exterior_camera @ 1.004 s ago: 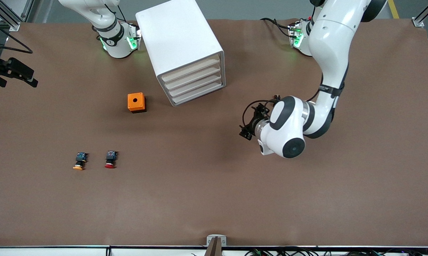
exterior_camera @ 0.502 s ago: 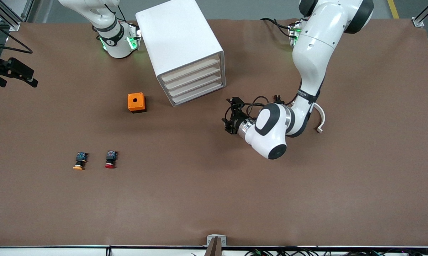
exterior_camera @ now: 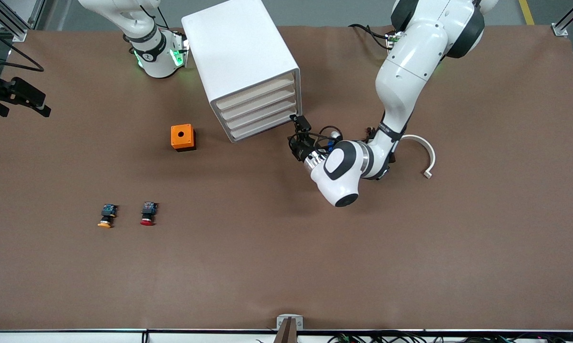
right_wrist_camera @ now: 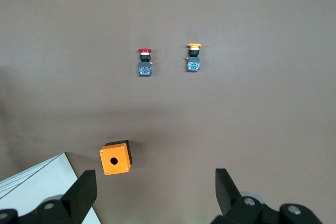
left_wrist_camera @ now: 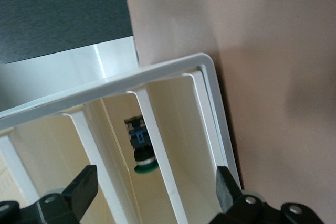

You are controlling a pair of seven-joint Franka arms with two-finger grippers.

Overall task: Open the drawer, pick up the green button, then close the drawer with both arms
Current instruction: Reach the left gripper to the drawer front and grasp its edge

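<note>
The white drawer cabinet (exterior_camera: 241, 57) stands on the brown table near the right arm's base; its front is open. My left gripper (exterior_camera: 299, 133) is open and empty, close in front of the cabinet's face at its corner toward the left arm's end. The left wrist view looks into the cabinet's frame (left_wrist_camera: 157, 72), where the green-capped button (left_wrist_camera: 142, 156) lies in a compartment between white dividers, ahead of the left gripper (left_wrist_camera: 155, 182). My right gripper (right_wrist_camera: 156, 192) is open and empty, high over the table, and is at the left edge of the front view.
An orange box (exterior_camera: 183, 137) with a round hole sits beside the cabinet, also in the right wrist view (right_wrist_camera: 115, 159). A red-capped button (exterior_camera: 147, 214) and a yellow-capped button (exterior_camera: 106, 216) lie nearer the front camera. A white curved piece (exterior_camera: 422, 152) lies by the left arm.
My left arm has swung from the left arm's end of the table toward the cabinet, bringing its gripper up to the cabinet's front. Nothing else has moved.
</note>
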